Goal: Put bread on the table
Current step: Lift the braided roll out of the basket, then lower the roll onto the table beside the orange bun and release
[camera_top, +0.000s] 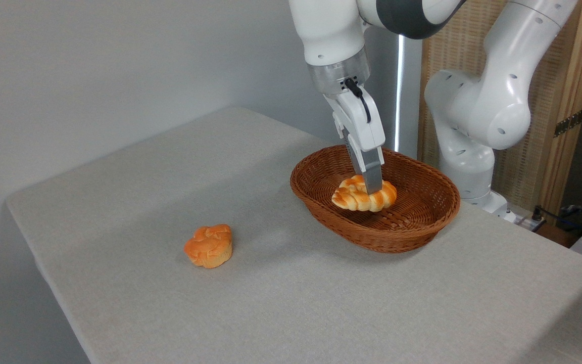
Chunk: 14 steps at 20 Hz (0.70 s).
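Claw (370,188): reaches down into basket, fingers clamped on the bread
Bread (359,198): braided loaf, inside basket (372,237), right of centre
Bun (209,245): on table (291,303), well left of basket

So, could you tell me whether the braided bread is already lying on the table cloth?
No, the bread is inside the wicker basket, with the gripper down at it, not on the table.

Plain grey wall (94,65) behind; wooden woven-panel screen (564,101) at right.
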Each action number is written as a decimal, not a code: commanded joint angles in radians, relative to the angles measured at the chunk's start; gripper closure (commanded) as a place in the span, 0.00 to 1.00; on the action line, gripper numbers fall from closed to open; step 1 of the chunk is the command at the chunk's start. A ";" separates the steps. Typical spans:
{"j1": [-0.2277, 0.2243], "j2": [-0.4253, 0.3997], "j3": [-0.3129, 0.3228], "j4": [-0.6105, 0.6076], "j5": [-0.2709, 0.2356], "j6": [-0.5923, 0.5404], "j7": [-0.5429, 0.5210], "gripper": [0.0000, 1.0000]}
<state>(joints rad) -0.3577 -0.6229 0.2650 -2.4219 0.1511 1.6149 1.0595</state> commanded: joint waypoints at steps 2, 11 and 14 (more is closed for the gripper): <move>-0.024 0.043 0.046 0.113 -0.028 -0.013 0.019 0.53; -0.096 0.181 0.158 0.244 -0.117 0.362 0.030 0.53; -0.096 0.221 0.184 0.241 -0.105 0.399 0.066 0.53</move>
<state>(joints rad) -0.4393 -0.4393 0.4064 -2.1989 0.0572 1.9877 1.0726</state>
